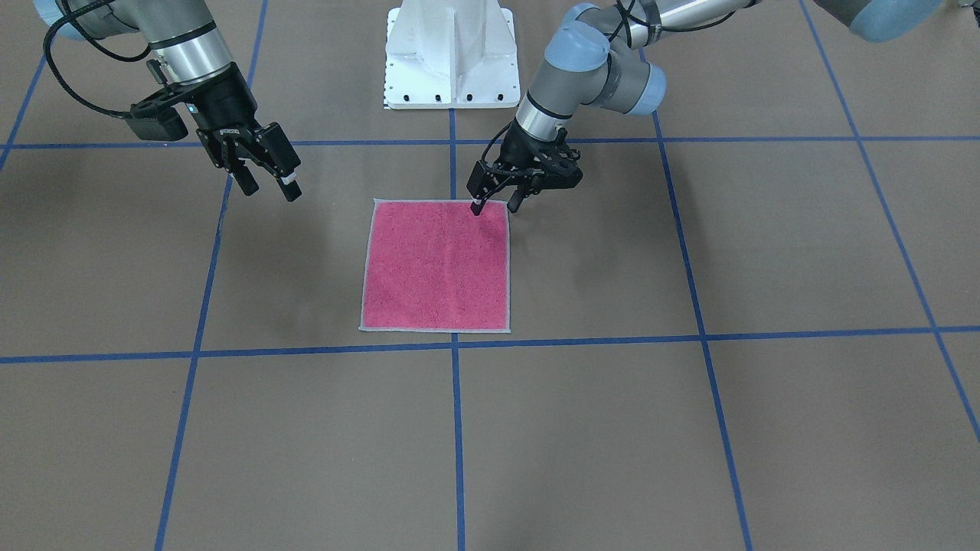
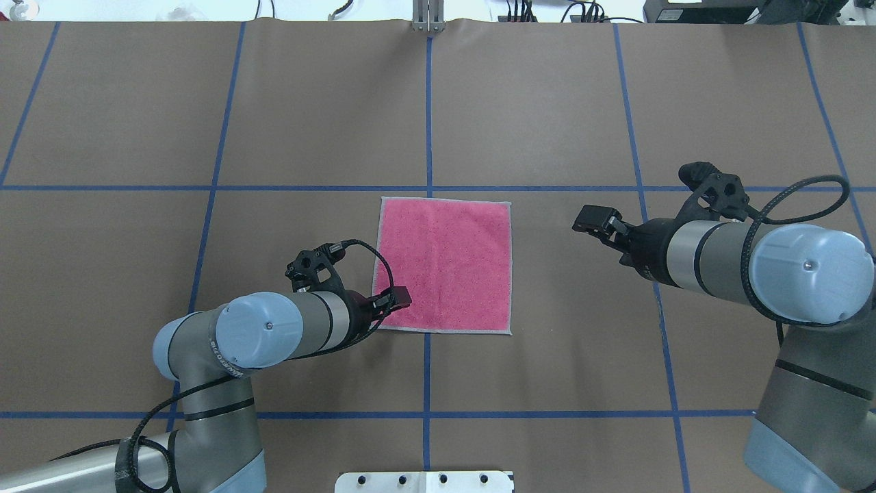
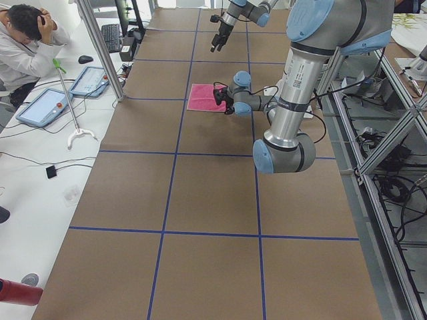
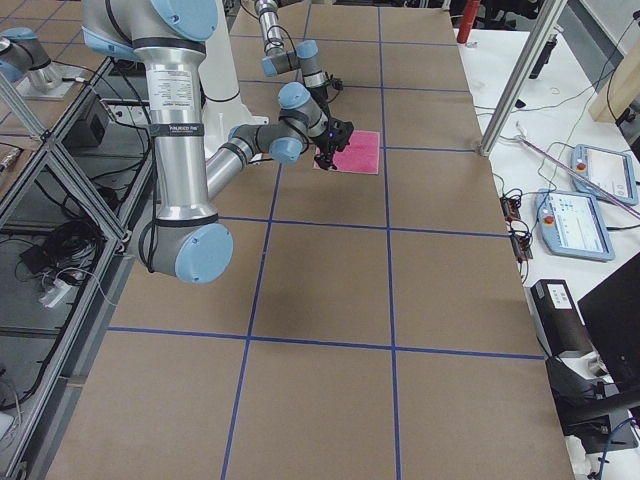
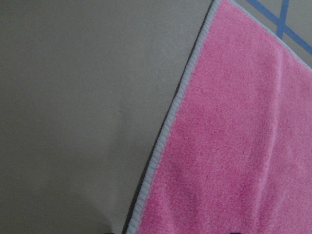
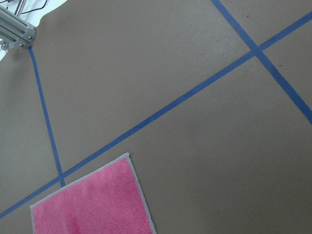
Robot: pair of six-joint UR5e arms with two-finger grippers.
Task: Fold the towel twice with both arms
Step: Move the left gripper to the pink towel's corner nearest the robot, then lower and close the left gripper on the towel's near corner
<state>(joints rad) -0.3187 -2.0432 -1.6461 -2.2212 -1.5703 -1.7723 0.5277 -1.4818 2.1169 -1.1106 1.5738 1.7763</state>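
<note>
The towel lies flat and unfolded on the brown table, pink face up, with a light grey stitched edge. It also shows in the overhead view. My left gripper is open and low at the towel's corner nearest the robot's left. One fingertip is over the pink cloth and the other is off the edge. The left wrist view shows the towel's edge close up. My right gripper is open and empty, raised above the table and well apart from the towel. The right wrist view shows a towel corner.
The white bolted pedestal stands behind the towel at the robot's side. Blue tape lines cross the brown table. In the exterior left view an operator sits at a side desk with tablets.
</note>
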